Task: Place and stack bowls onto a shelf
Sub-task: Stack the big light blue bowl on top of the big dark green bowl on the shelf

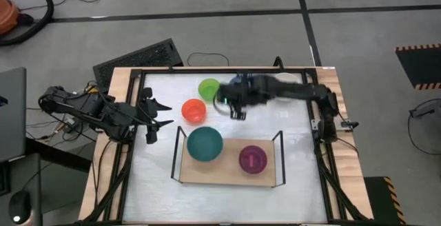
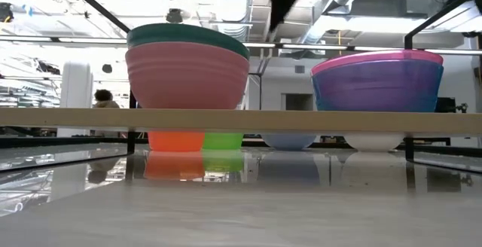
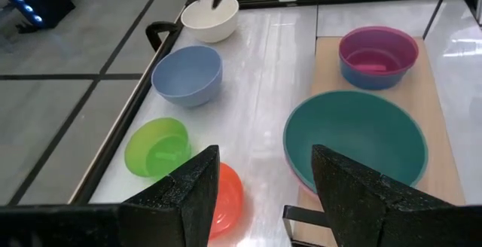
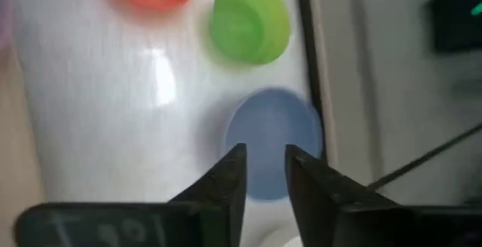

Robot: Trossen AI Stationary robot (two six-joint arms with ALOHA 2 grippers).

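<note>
On the light-wood shelf [image 1: 231,174] a teal bowl [image 1: 204,144] sits nested in a pink bowl [image 2: 187,74], and a pink bowl sits nested in a purple one [image 1: 253,159]. An orange bowl [image 1: 193,110] and a green bowl [image 1: 209,88] stand on the white table behind the shelf. A blue bowl [image 3: 187,74] and a white bowl [image 3: 211,17] stand farther right, under my right arm. My right gripper [image 4: 263,168] hangs above the blue bowl [image 4: 271,134], its fingers a narrow gap apart and empty. My left gripper [image 3: 263,179] is half open and empty at the table's left, near the orange bowl.
Thin black wire frames [image 1: 176,150] rise at the shelf's two short ends. A black metal frame [image 1: 138,81] runs around the table. Bare wood shows on the shelf [image 1: 227,153] between the two stacks. Bare tabletop [image 1: 220,202] lies in front of the shelf.
</note>
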